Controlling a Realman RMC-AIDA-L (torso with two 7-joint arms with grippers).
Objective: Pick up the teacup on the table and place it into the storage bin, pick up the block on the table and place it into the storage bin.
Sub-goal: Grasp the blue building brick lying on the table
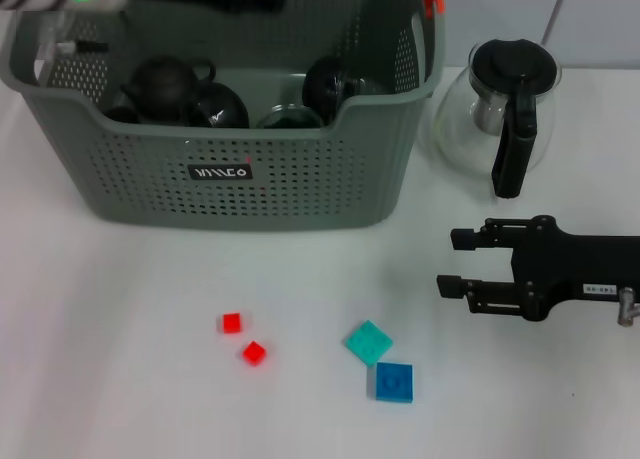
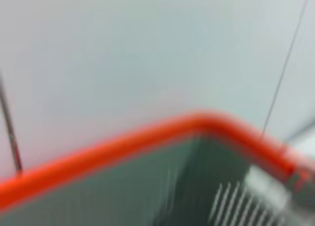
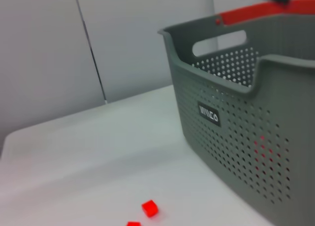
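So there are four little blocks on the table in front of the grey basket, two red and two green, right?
Nearly. The head view shows four blocks before the storage bin, but none is green: two small red blocks, one teal block and one blue block.

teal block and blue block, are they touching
Cannot tell. In the head view the teal block and blue block meet corner to edge on the table, with no gap visible between them, but contact is not plain.

Teapots (image 1: 185, 91) in storage bin (image 1: 240, 169); glass pot (image 1: 500, 109) right; blocks (image 1: 378, 343) before bin
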